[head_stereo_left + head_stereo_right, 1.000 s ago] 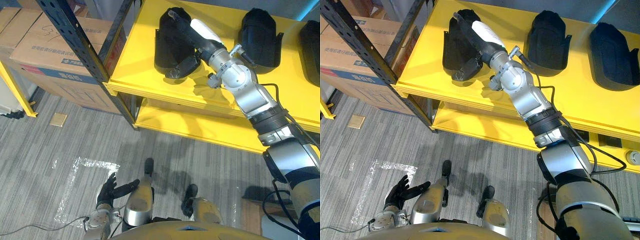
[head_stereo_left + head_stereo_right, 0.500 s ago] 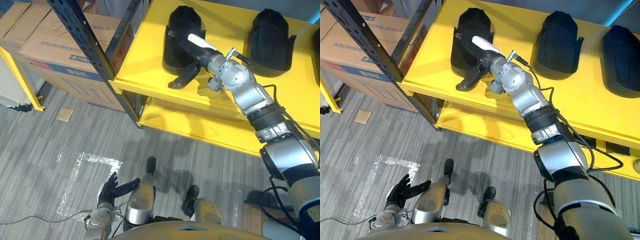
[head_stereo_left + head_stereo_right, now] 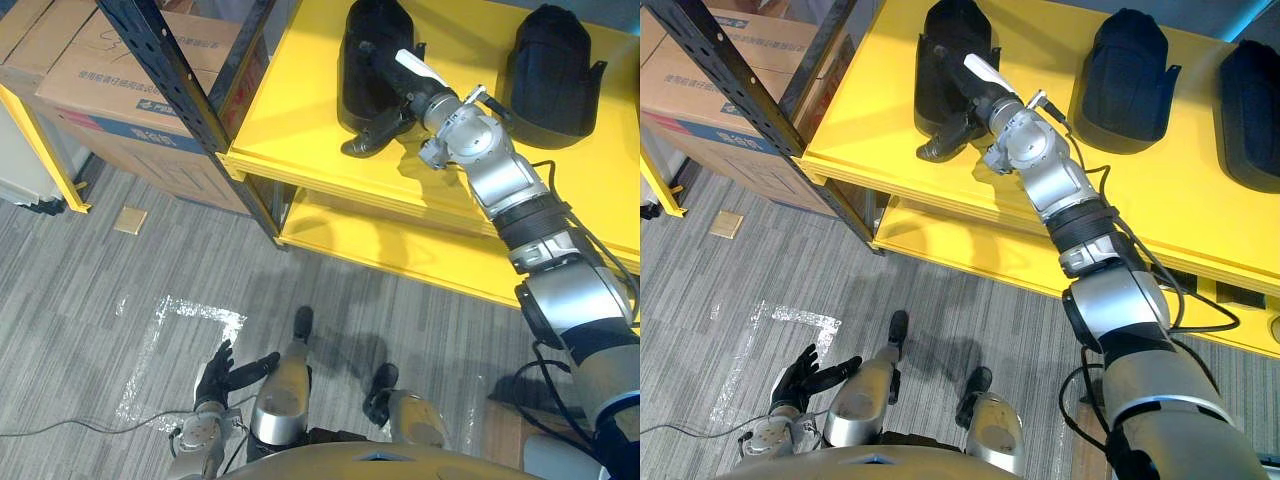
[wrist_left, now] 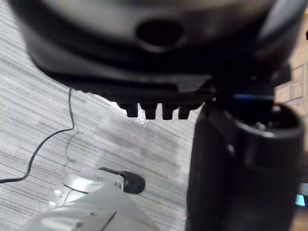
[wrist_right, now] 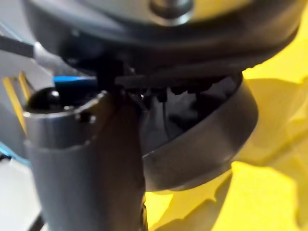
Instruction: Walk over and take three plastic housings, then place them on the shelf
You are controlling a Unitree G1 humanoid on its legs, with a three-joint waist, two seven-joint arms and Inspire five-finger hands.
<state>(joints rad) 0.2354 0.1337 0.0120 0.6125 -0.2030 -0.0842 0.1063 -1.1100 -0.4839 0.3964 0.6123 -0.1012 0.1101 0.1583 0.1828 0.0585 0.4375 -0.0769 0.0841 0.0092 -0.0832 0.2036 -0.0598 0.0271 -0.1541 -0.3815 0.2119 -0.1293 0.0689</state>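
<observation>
Black housing (image 3: 365,40) stands near the left edge of the shelf (image 3: 300,110), right hand (image 3: 408,88) against it, probably steadying it; grip I cannot tell. Left hand (image 3: 222,372) hangs relaxed.

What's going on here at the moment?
The robot stands at the yellow shelf with its right arm stretched out. Its right hand is against the leftmost black plastic housing, which stands on the top level. Whether the hand grips it cannot be told. A second housing and a third housing stand further right on the same level. The left hand hangs open low near the floor, holding nothing.
</observation>
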